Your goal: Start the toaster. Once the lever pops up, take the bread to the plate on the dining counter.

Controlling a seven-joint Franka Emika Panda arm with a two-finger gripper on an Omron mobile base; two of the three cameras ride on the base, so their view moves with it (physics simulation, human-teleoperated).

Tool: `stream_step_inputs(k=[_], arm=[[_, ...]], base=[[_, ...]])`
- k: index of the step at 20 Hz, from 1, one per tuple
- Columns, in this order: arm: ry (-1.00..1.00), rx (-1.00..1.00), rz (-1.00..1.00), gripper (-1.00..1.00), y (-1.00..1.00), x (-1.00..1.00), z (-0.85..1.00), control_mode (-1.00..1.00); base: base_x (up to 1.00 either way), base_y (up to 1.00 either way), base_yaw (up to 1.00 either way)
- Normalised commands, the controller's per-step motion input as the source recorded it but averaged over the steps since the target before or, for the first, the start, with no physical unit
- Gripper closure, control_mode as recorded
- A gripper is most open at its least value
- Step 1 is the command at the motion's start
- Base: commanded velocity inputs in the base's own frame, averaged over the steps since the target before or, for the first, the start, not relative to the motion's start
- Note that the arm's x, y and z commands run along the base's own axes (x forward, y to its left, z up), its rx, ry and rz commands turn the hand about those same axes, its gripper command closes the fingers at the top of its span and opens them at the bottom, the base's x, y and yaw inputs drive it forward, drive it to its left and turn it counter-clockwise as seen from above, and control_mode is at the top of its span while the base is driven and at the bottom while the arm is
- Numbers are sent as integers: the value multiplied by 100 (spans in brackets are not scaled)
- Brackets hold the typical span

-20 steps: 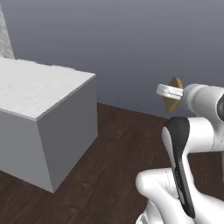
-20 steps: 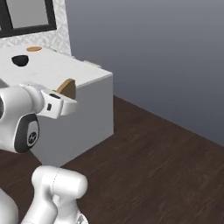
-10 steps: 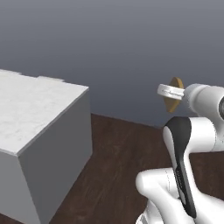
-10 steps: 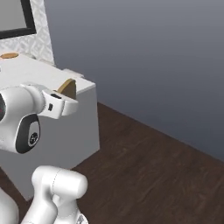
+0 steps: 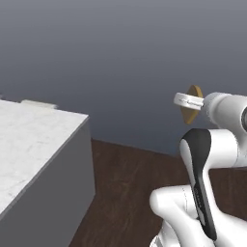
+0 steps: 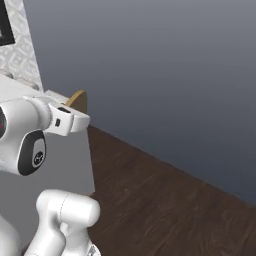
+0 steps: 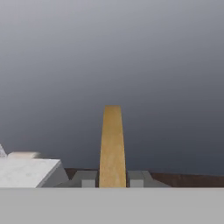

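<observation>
change: base has turned, table [image 5: 29, 140] slid left in both base views | end effector [image 7: 112, 181] clenched on bread [image 7: 112, 144] | meaning: carrying toward plate, plate unseen

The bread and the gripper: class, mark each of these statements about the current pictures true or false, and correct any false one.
1. The gripper is shut on the bread. True.
2. The bread lies flat on the white marble counter. False: it is held in the air, edge-on in the hand view.
3. The floor is dark wood. True.
4. The bread is blue. False: it is tan-brown.
5. A toaster stands on the counter beside the bread. False: no toaster is visible there.
</observation>
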Motion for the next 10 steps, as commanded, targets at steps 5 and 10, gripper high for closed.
stream_step_inputs(k=[5, 10], arm=[[0, 0, 0, 100, 0, 0, 0, 100], [0, 0, 0, 100, 0, 0, 0, 100]], base=[[100, 0, -4], [100, -3, 1]])
